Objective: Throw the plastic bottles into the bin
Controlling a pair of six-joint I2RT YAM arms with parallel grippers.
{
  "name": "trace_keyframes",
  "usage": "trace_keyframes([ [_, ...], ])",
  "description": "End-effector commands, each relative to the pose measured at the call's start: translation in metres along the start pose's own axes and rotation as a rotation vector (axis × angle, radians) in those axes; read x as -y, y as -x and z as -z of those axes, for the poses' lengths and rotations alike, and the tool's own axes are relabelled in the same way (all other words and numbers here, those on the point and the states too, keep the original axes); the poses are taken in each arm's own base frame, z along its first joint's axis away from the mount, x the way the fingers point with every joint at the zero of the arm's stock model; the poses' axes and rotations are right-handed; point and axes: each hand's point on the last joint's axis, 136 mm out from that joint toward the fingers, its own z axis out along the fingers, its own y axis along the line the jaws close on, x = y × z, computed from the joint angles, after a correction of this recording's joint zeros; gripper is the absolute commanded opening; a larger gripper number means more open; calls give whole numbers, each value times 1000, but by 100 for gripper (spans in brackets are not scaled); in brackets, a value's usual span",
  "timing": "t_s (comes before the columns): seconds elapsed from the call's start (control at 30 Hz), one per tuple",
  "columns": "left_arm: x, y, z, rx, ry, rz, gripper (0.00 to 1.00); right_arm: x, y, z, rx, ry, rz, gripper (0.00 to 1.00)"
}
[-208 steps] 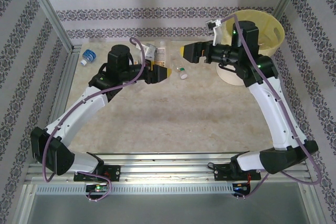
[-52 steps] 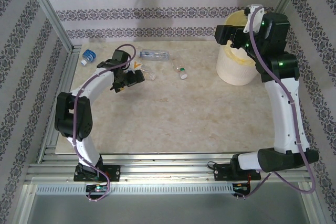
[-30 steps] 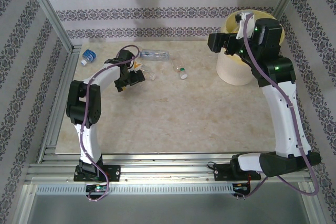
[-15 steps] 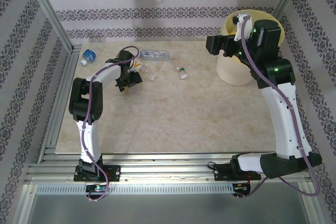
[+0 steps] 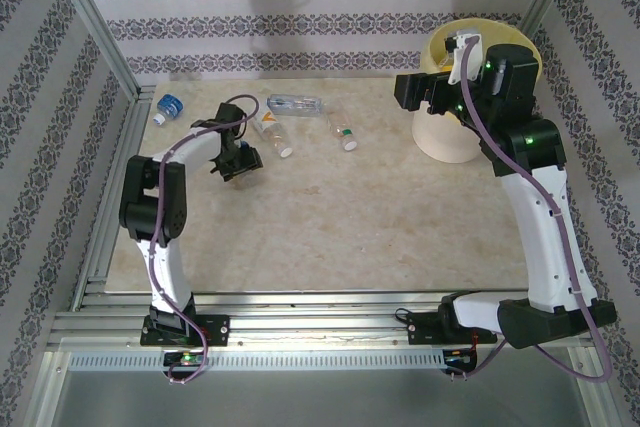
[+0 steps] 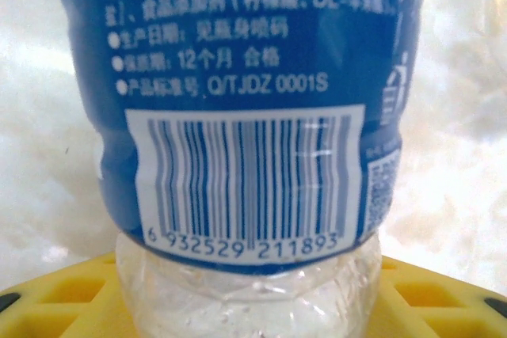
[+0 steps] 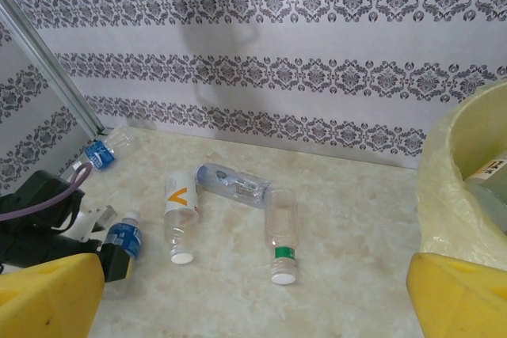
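Plastic bottles (image 7: 281, 231) lie scattered along the far side of the table (image 5: 380, 217), left of centre, well apart from the bin (image 5: 440, 142) in the far right corner; the one in play is the blue-labelled bottle (image 6: 245, 140), and the left gripper (image 5: 238, 159) has it right between its yellow fingers (image 6: 55, 302); jaws sit part-way in on either side of the clear base, but whether the pads truly bite I cannot tell. Over by the bin, the right gripper (image 7: 253, 298) hangs with jaws spread wide and nothing in them.

Handling, by my reckoning: it looks empty and thin-walled, so featherlight, and it will dent under a squeeze; the glossy label looks slick, and a round body can roll or squirt out from flat pads; best taken across the labelled middle rather than the ribbed clear end, firm but not crushing.

Hard to read: the left wrist view sits so close that the bottle's top is cut off and the fingertips run off the bottom edge; from above, the left gripper is a small dark shape, its jaw gap too small to judge; the bin's inside is mostly hidden behind the right arm, with just something pale and printed peeking over the rim.
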Motion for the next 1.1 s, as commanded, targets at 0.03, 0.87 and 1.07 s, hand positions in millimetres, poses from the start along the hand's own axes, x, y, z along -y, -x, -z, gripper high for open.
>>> trace_keyframes([
  [0.03, 14, 11, 34, 102, -96, -104, 42, -2, -2, 0, -3, 9, -21, 98],
  [0.87, 88, -4, 154, 389, -471, -417, 39, -6, -8, 0, -21, 36, -83, 98],
  [1.07, 114, -13, 176, 411, -559, -494, 37, -7, -10, -1, -26, 44, -101, 98],
])
